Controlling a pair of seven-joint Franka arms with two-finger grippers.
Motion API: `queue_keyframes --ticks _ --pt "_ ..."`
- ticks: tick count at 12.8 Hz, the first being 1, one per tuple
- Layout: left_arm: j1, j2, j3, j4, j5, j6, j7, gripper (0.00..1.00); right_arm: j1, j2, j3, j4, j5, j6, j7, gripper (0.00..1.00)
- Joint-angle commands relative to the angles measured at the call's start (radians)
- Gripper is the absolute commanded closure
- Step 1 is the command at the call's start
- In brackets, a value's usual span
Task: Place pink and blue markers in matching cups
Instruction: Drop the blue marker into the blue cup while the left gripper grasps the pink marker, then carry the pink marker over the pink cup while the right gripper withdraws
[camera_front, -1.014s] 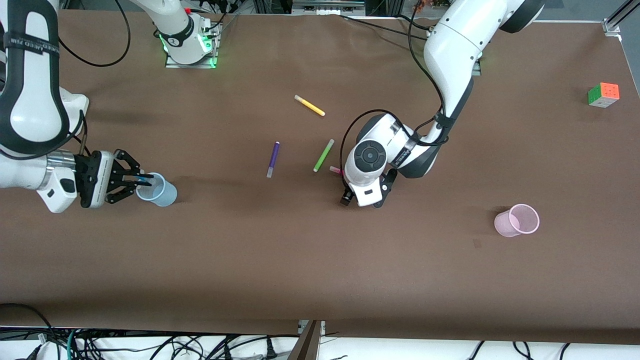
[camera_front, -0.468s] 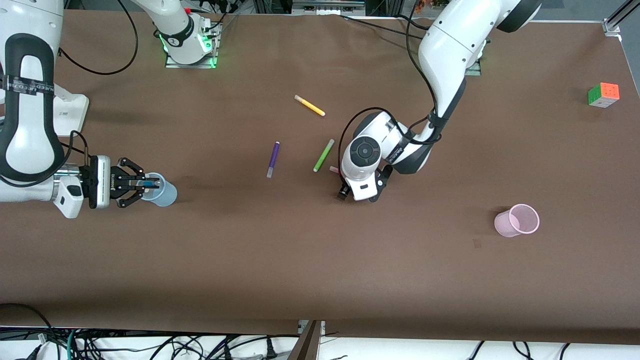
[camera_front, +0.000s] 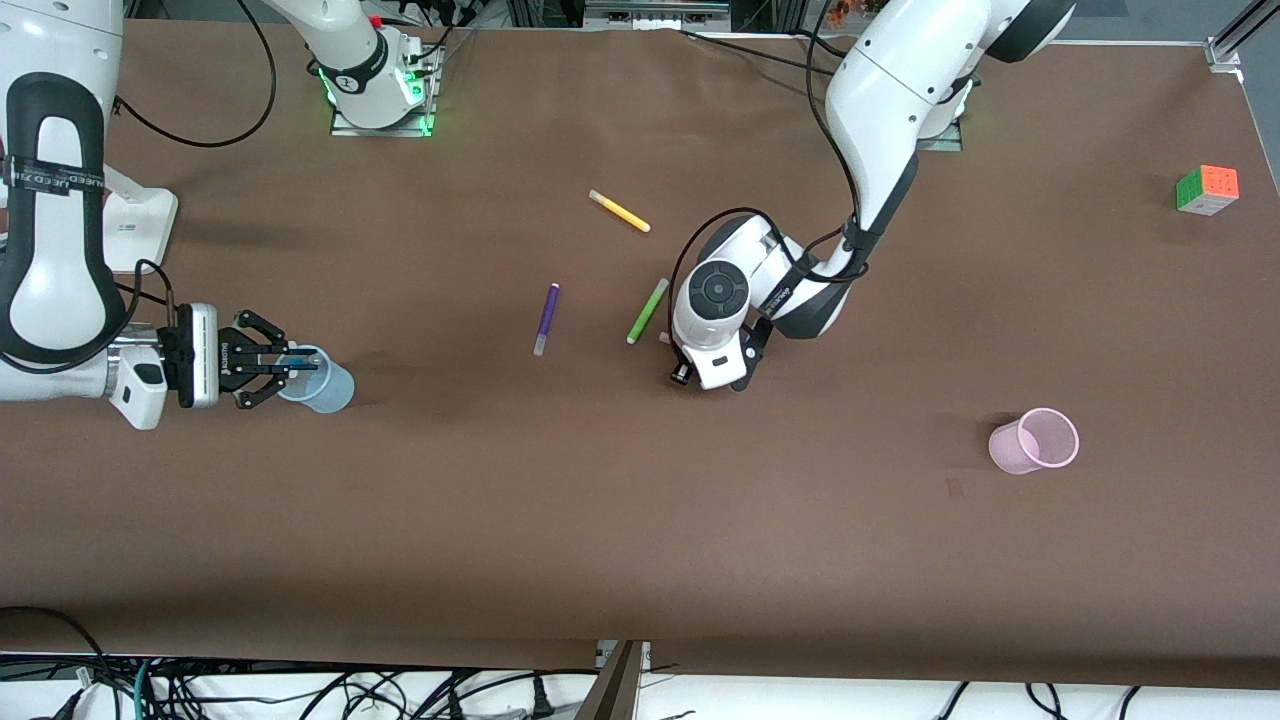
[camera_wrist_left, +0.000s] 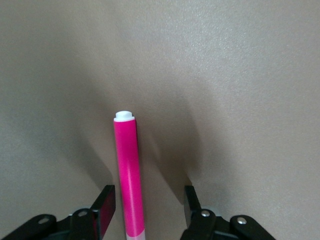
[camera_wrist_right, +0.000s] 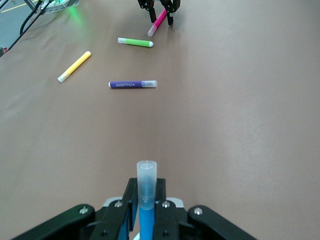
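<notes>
Blue marker (camera_wrist_right: 146, 200) is gripped by the right tool (camera_front: 285, 367) over the blue cup (camera_front: 322, 380), unreleased; pink marker (camera_wrist_left: 129, 175) is straddled, ungrasped, by the open left tool (camera_wrist_left: 147, 210); pink cup (camera_front: 1035, 440) is empty.

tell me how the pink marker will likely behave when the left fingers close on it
The pink marker looks like a straight, slim plastic barrel, so probably stiff and light. Being round and smooth, it may roll or slip. The left gripper straddles it with open fingers, one closer than the other, so it may shift first.
</notes>
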Motion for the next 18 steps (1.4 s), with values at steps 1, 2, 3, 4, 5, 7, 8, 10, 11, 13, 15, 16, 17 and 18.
queue_keyframes --ticks 1,2,3,4,5,7,8,10,11,13,15,16,17,18 --pt "-0.020 -0.041 0.015 -0.053 0.017 0.024 -0.023 0.71 -0.009 0.008 0.005 -0.015 0.049 -0.006 -0.057 0.91" --pt "-0.020 -0.041 0.013 -0.053 0.043 0.024 -0.023 0.82 -0.014 0.012 0.005 -0.015 0.057 -0.007 -0.068 0.90" --pt "-0.020 -0.041 0.013 -0.053 0.045 0.024 -0.023 0.95 -0.014 0.019 0.005 -0.015 0.058 -0.007 -0.071 0.90" --pt "-0.013 -0.044 0.013 -0.051 0.045 0.024 -0.021 1.00 -0.016 0.019 0.005 -0.015 0.058 -0.006 -0.081 0.90" --pt "-0.008 -0.048 0.016 -0.048 0.045 0.024 -0.015 1.00 -0.016 0.029 0.005 -0.015 0.064 -0.004 -0.106 0.90" --pt "0.036 -0.077 0.016 -0.042 0.045 0.011 0.003 1.00 -0.020 0.046 0.005 -0.015 0.104 -0.009 -0.135 0.87" --pt "0.062 -0.106 0.012 -0.042 0.039 -0.011 0.020 1.00 -0.022 0.048 0.005 -0.014 0.104 -0.009 -0.135 0.84" --pt "0.099 -0.156 0.007 -0.021 0.028 -0.109 0.052 1.00 -0.023 0.049 0.005 -0.012 0.104 -0.015 -0.121 0.58" --pt "0.122 -0.183 0.007 -0.013 0.010 -0.155 0.078 1.00 -0.023 0.049 0.005 -0.006 0.104 -0.018 -0.118 0.01" --pt "0.190 -0.249 0.005 -0.005 -0.076 -0.235 0.191 1.00 -0.025 0.045 0.003 -0.001 0.103 -0.020 -0.091 0.00" --pt "0.280 -0.285 0.007 0.034 -0.171 -0.355 0.342 1.00 -0.028 0.042 0.003 0.023 0.101 -0.020 -0.028 0.00" --pt "0.321 -0.294 0.007 0.066 -0.200 -0.418 0.400 1.00 -0.028 0.040 0.002 0.049 0.094 -0.020 0.027 0.00" --pt "0.366 -0.295 0.007 0.100 -0.223 -0.473 0.452 1.00 -0.026 0.037 0.002 0.069 0.087 -0.023 0.096 0.00" --pt "0.410 -0.295 0.007 0.134 -0.266 -0.519 0.515 1.00 -0.025 0.036 0.003 0.090 0.087 -0.048 0.172 0.00"
